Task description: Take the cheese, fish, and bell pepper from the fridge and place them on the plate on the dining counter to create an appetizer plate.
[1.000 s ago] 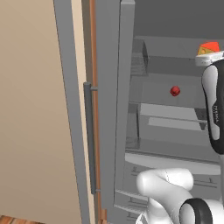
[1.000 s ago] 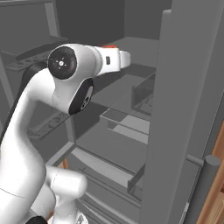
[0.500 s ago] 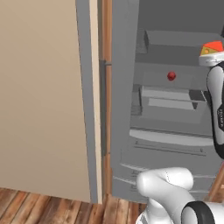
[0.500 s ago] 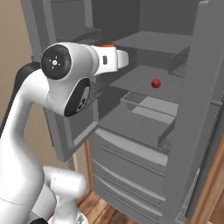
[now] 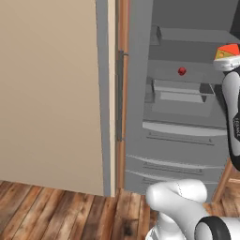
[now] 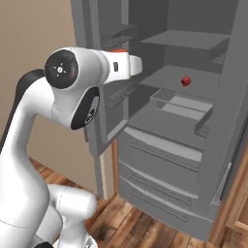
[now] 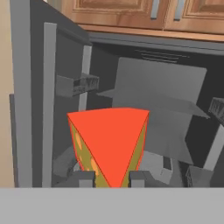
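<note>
A yellow-orange cheese (image 7: 109, 144) wedge sits clamped between my two fingertips (image 7: 83, 178), so the gripper (image 7: 110, 179) is shut on it. From the base the cheese (image 5: 228, 50) rides at the arm's end, in front of the open fridge (image 5: 183, 140) and away from its shelves. A small dark-red bell pepper (image 5: 182, 71) rests on a middle shelf, also seen from the right side as a red ball (image 6: 185, 81) well clear of the hand. The fish, the plate and the dining counter are out of view.
The fridge's doors stand open: one edge (image 5: 112, 93) at the left, another (image 6: 232, 106) at the right. A clear drawer (image 5: 178, 96) juts out below the pepper. A beige wall (image 5: 47, 93) lies left, wooden floor (image 5: 70, 211) below, wood cabinets (image 7: 131, 13) above the fridge.
The whole scene has shifted and shrunk: the base has backed away from the fridge, and floor now shows. The cheese stays in the gripper; the pepper stays on its shelf.
</note>
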You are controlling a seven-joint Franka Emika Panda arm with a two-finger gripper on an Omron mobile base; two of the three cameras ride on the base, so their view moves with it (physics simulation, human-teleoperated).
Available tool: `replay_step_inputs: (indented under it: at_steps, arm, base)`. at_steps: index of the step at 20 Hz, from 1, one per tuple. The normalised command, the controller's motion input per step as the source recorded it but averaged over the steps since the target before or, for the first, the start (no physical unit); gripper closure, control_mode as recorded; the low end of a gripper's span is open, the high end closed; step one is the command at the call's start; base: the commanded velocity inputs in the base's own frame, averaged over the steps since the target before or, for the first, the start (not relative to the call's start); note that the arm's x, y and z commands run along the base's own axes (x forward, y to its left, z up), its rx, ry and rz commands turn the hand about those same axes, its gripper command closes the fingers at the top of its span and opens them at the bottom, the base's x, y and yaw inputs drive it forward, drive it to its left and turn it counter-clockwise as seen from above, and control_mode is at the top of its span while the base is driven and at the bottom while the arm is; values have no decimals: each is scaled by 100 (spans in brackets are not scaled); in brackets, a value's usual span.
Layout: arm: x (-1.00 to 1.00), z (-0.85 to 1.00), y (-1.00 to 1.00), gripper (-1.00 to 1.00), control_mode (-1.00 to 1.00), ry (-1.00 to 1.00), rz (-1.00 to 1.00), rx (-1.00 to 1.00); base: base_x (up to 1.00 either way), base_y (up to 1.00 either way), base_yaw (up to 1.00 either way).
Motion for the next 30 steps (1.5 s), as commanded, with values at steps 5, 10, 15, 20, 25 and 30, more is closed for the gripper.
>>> replay_step_inputs:
  at_steps: [5,10,15,20,25,30]
  arm:
    - [0,0,0,100,100,0,0,0]
    - [0,0,0,100,100,0,0,0]
    - [0,0,0,100,100,0,0,0]
    - [0,0,0,100,100,0,0,0]
    - [0,0,0,100,100,0,0,0]
    - [0,0,0,100,100,0,0,0]
  base:
    - [-58,62,0]
    - [-28,52,-13]
    - [0,35,-25]
    - [4,46,-28]
    - [0,44,-30]
    - [-3,41,-31]
